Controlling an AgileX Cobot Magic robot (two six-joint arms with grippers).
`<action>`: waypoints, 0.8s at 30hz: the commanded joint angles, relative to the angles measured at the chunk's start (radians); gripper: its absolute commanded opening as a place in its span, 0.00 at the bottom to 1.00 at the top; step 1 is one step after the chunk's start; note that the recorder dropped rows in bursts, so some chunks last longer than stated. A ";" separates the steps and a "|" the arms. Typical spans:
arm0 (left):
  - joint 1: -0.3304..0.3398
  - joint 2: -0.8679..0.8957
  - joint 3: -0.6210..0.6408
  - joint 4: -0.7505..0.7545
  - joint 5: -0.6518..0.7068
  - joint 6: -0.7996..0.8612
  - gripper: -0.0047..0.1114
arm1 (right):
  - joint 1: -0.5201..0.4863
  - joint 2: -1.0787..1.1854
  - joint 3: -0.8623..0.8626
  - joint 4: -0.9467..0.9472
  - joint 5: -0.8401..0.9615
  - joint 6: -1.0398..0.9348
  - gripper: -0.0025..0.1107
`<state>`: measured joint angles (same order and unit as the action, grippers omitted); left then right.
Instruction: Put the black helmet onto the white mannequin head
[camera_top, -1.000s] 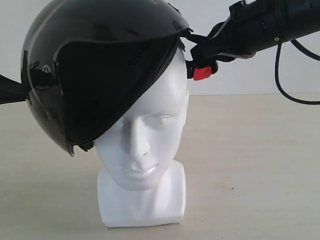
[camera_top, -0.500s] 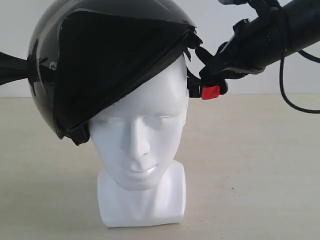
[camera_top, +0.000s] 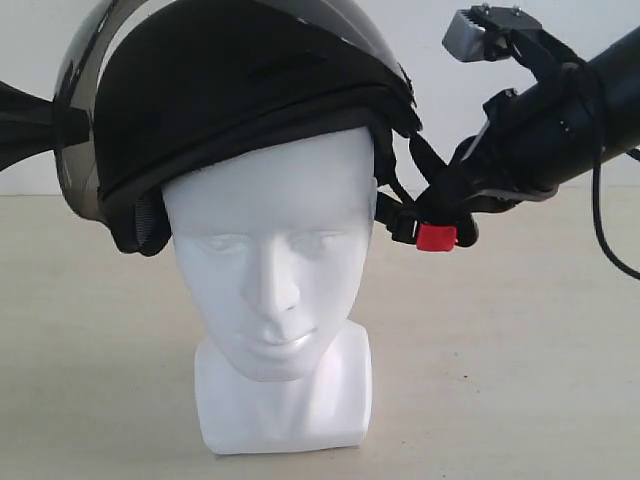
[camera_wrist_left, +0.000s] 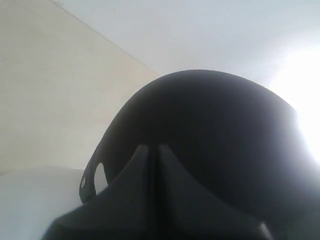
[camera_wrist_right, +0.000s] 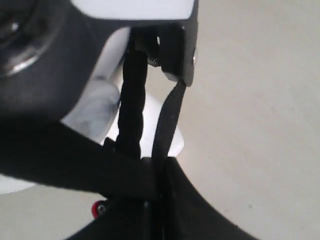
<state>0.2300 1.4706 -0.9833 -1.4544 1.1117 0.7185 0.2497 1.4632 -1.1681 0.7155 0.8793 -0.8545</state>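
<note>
The black helmet (camera_top: 230, 110) sits on top of the white mannequin head (camera_top: 270, 290), still tilted, its padded rim across the forehead and the visor (camera_top: 85, 60) raised. At the helmet's left side my left gripper (camera_top: 55, 122) is shut against the shell; the left wrist view shows its closed fingers (camera_wrist_left: 154, 152) meeting the dark dome of the helmet (camera_wrist_left: 210, 130). My right gripper (camera_top: 445, 195) is shut on the chin strap (camera_wrist_right: 167, 117) beside the red buckle (camera_top: 437, 237). Its fingertips (camera_wrist_right: 159, 167) pinch the webbing, with the mannequin head (camera_wrist_right: 95, 107) behind.
The mannequin's squarish base (camera_top: 285, 405) stands on a beige table (camera_top: 520, 350) in front of a pale wall. The right arm's grey camera block (camera_top: 490, 30) and a black cable (camera_top: 598, 225) hang at the right.
The helmet has swung from steeply tilted over the face to less tilted and come down onto the crown. The right gripper has moved down and right with the strap; the face is now uncovered.
</note>
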 joint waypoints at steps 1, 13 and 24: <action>-0.007 -0.010 -0.027 -0.023 0.013 0.008 0.08 | -0.007 -0.051 0.040 -0.022 0.046 -0.010 0.02; -0.022 -0.010 -0.029 -0.080 0.025 0.019 0.08 | -0.007 -0.083 0.060 -0.001 0.169 -0.021 0.02; -0.022 -0.010 -0.029 -0.084 0.055 0.023 0.08 | -0.007 -0.083 0.077 0.007 0.111 -0.034 0.02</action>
<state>0.2128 1.4706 -1.0058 -1.5279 1.1438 0.7304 0.2497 1.3906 -1.0946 0.7151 1.0075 -0.8802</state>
